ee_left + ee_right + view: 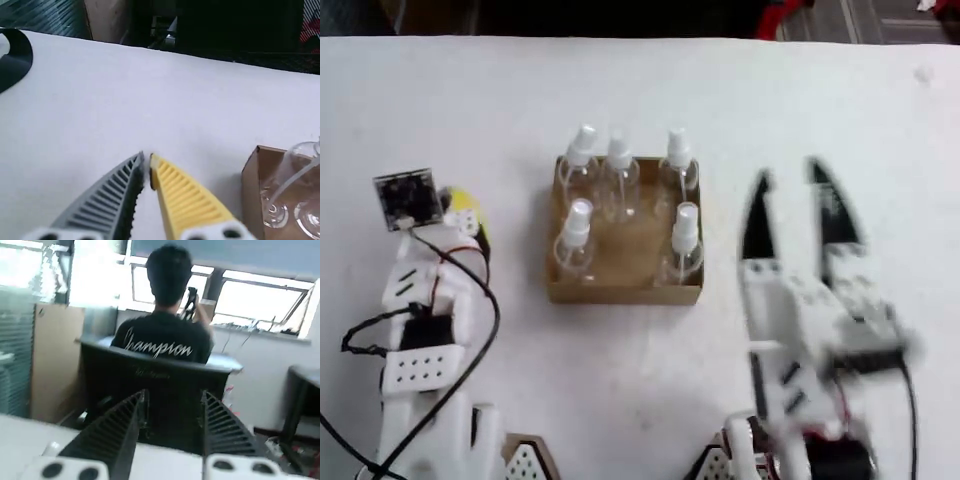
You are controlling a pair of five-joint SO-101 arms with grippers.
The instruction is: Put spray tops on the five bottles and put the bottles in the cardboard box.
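While the cardboard box (620, 292) holds five bottles (578, 240), the right pincer (788, 175) gapes.

A shared office or lab workroom is indicated; a long band of windows (250, 295) is seen along the far wall, slatted blinds (15, 355) are hung at one side, and a dark swivel chair (150, 385) is placed beyond the white table (640, 90). A tall brown board (52, 360) is seen upright beside the blinds; another dark desk (305, 380) is set near the windows, and cables (235, 337) are trailed below the sill. Small robot arms (420, 340) are mounted at the table's near edge; a test bench is thereby suggested.
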